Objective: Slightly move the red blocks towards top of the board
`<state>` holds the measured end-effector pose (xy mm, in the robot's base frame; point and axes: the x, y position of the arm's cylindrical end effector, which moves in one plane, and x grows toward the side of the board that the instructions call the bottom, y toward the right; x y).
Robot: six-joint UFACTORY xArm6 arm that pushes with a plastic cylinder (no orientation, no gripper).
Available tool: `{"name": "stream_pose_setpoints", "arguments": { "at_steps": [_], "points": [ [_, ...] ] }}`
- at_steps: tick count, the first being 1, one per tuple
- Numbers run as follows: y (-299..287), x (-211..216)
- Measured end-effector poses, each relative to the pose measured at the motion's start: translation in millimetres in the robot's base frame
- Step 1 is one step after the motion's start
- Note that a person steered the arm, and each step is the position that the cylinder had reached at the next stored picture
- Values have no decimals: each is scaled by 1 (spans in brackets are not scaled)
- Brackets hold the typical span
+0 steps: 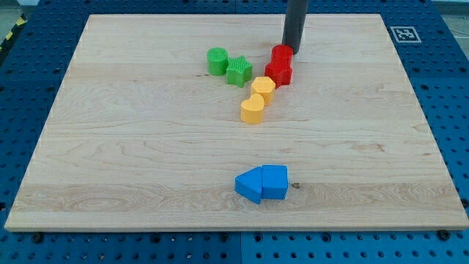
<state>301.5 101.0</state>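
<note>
My tip (294, 51), a bare rod end effector holding nothing, touches the top-right side of the red cylinder (282, 54), and the red star block (278, 73) sits just below that cylinder.

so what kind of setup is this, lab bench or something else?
Likely a robotics lab bench: a wooden board sits on a blue perforated table, with a fiducial marker at the board's corner. My tip is beside the red blocks.
</note>
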Motion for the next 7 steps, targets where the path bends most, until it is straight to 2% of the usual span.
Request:
{"name": "stream_pose_setpoints", "arguments": {
  "at_steps": [1, 2, 3, 4, 5, 7],
  "points": [
    [17, -16],
    [77, -21],
    [130, 24],
    [138, 85],
    [136, 106],
    [100, 109]
  ]
}}
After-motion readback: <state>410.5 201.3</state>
